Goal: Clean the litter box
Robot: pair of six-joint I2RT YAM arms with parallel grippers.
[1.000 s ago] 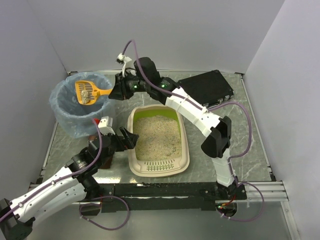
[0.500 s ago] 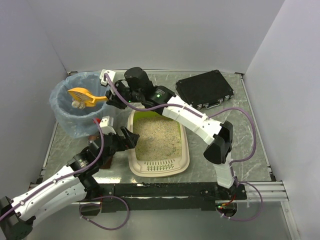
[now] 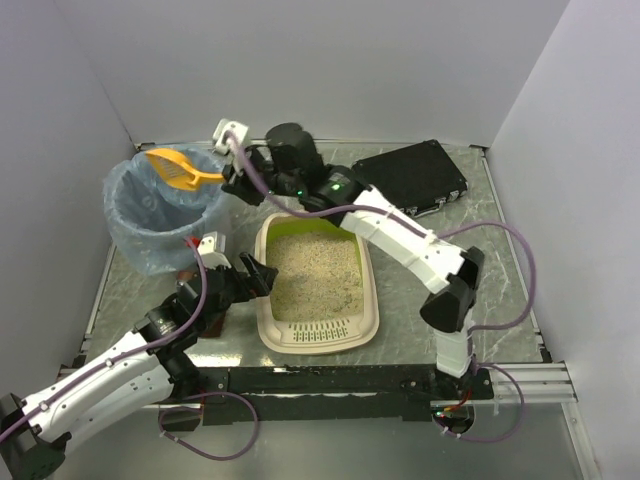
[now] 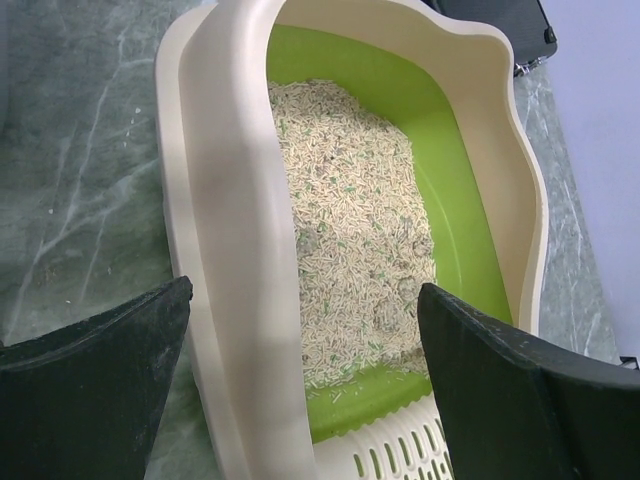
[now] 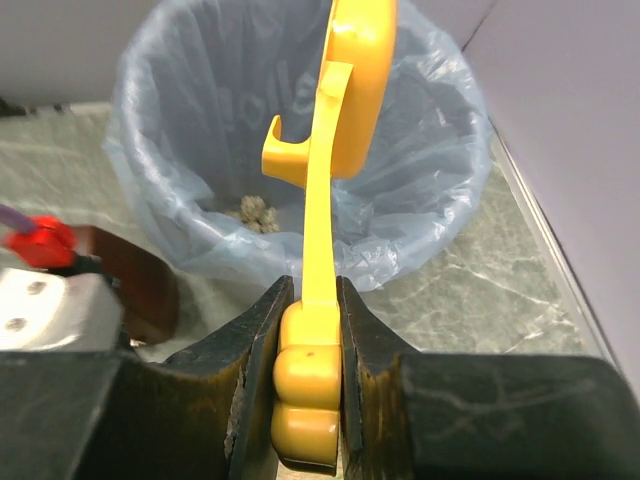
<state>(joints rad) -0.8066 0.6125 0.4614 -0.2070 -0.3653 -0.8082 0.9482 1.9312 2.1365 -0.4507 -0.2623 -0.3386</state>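
Observation:
The beige litter box point(image 3: 368, 300) with a lime-green inner wall, sandy granules and a slotted grille end sits mid-table; its near rim point(image 4: 235, 250) runs between my left fingers. My left gripper point(image 3: 258, 279) is open, its jaws on either side of the box's left wall. My right gripper point(image 3: 236, 180) is shut on the handle of an orange scoop point(image 3: 175, 167), which is turned on edge over the round bin with a blue bag point(image 3: 135, 222). In the right wrist view the scoop point(image 5: 345, 110) stands above the bin point(image 5: 200, 110), where a clump point(image 5: 250, 212) lies at the bottom.
A black case point(image 3: 410, 176) lies at the back right. A brown object sits beside the bin. Grey walls close in the back and both sides.
My right gripper has rolled the scoop from flat to on edge and lifted it slightly; the clumps have dropped from it into the bin. The left arm has not moved.

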